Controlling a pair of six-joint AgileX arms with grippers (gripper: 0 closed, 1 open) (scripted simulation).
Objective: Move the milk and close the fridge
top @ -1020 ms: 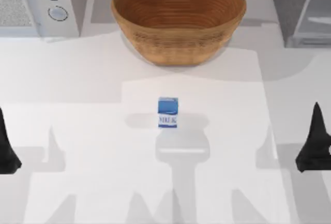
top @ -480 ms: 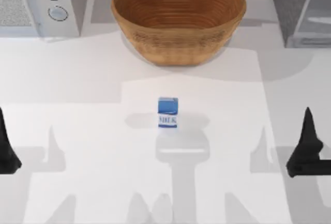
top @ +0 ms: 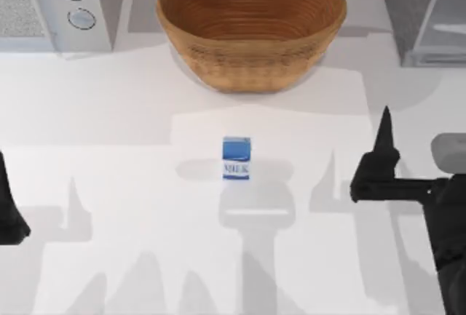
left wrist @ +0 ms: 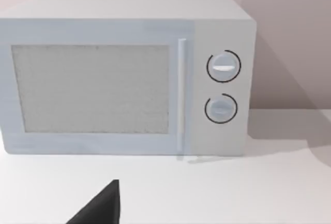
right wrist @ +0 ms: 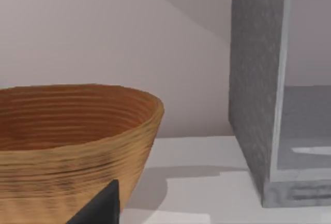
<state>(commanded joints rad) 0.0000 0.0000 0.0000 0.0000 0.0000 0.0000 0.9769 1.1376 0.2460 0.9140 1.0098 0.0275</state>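
**Milk upright mid-table, right gripper nearing**

Top view: sitting mid-table, milk (top: 236,158); hovering to its right and apart from it, right gripper (top: 380,156), finger state untellable; waiting at left edge, left gripper (top: 9,209).

Right wrist view: facing fridge (right wrist: 258,84) beside basket (right wrist: 72,141).

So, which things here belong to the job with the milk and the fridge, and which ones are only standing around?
Belong to the job:
- milk, upright at the table's middle
- fridge, far right corner
- right gripper, right of the milk, apart from it

Only standing around:
- wicker basket, behind the milk
- microwave, far left corner
- left gripper, parked at the left edge
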